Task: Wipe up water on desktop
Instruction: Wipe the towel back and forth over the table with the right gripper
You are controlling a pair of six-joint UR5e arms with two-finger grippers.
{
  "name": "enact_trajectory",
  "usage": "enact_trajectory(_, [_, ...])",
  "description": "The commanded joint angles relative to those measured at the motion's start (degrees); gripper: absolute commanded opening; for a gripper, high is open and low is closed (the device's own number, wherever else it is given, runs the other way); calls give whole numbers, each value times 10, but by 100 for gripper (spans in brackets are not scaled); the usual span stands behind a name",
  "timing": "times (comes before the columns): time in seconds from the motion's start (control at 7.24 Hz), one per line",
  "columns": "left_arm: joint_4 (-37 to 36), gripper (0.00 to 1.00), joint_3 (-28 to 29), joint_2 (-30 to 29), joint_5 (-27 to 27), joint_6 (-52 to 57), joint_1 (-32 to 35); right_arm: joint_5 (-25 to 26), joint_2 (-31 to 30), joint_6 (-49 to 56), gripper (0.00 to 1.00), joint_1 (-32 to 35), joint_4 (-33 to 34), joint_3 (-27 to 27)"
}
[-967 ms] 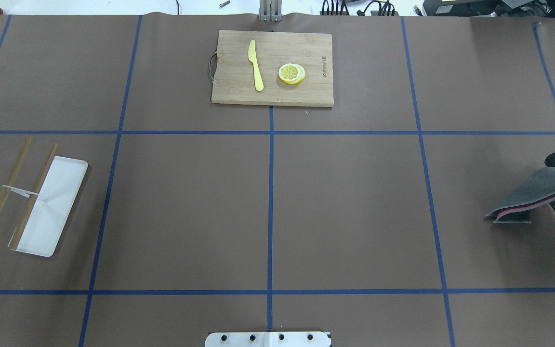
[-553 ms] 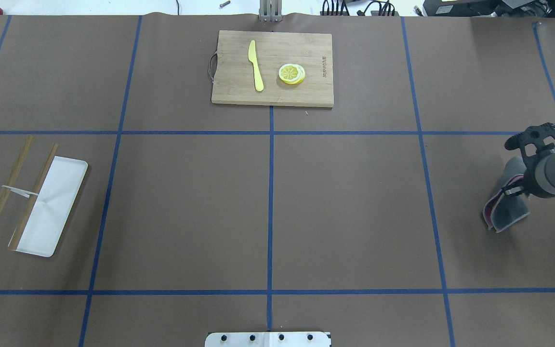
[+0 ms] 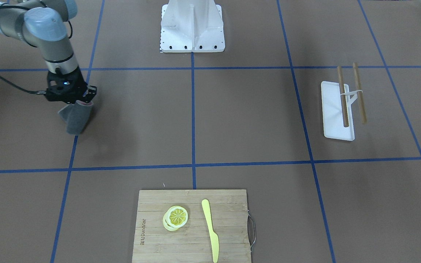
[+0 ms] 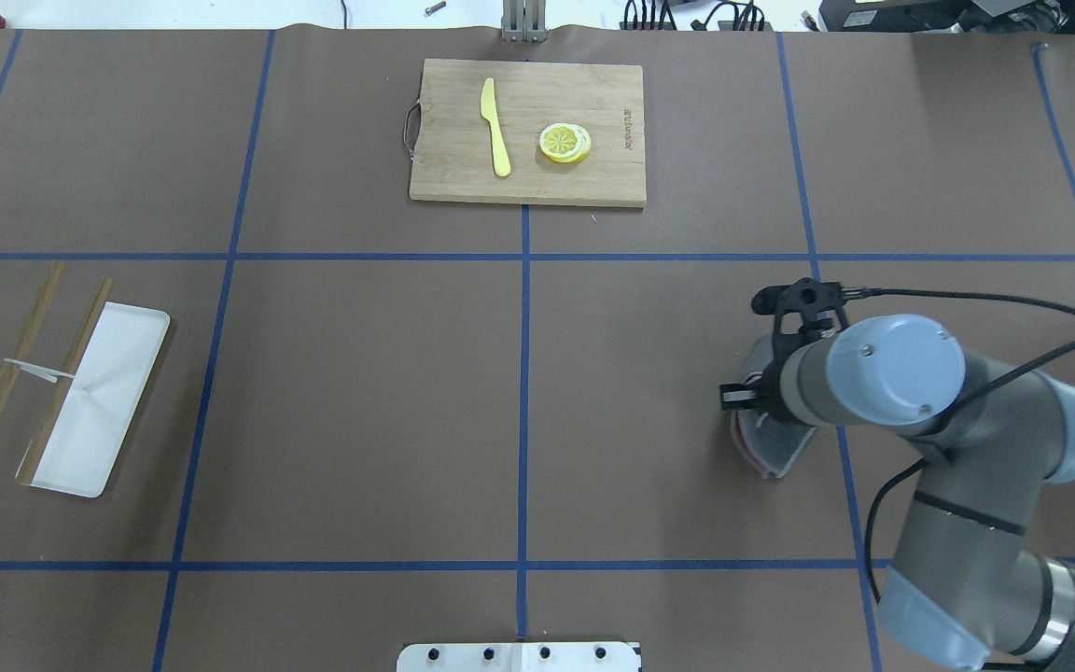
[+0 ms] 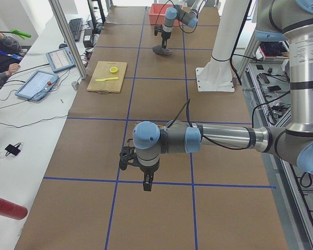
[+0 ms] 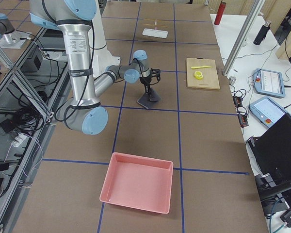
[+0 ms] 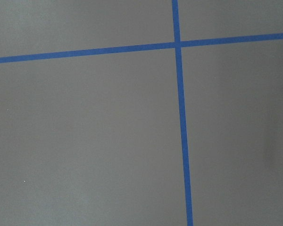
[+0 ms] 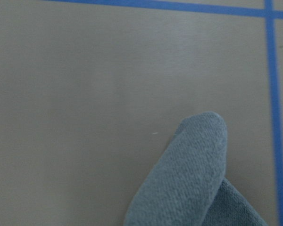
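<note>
The desktop (image 4: 360,392) is a wide brown surface crossed by blue tape lines; I see no water on it. My right gripper (image 4: 754,403) is shut on a grey cloth with a pink underside (image 4: 771,450), which hangs down to the desktop right of centre. The front view shows the same gripper (image 3: 80,103) with the cloth (image 3: 75,119) drooping below it. The cloth's folded end (image 8: 193,179) fills the lower right wrist view. My left gripper (image 5: 146,183) shows only in the exterior left view, high over the desktop; I cannot tell whether it is open or shut.
A bamboo cutting board (image 4: 444,177) with a yellow knife (image 4: 496,131) and lemon slices (image 4: 565,143) lies at the far middle. A white tray (image 4: 118,373) with chopsticks (image 4: 10,373) across it sits at the left. A pink bin (image 6: 138,187) stands behind the right arm.
My right arm has swung in from the view's right edge toward the centre, carrying the cloth leftward past the blue tape line. Everything else is unmoved.
</note>
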State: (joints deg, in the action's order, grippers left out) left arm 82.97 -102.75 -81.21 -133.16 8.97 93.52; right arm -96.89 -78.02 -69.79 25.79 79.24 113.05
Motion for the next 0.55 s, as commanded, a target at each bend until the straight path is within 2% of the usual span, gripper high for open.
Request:
enact_trajectory(0.0, [0, 99, 1, 0, 0, 0, 0, 38, 38, -76, 0, -54, 0, 2])
enact_trajectory(0.14, [0, 99, 0, 1, 0, 0, 0, 38, 21, -75, 0, -51, 0, 4])
enact_trajectory(0.41, [0, 99, 0, 3, 0, 0, 0, 39, -62, -53, 0, -46, 0, 25])
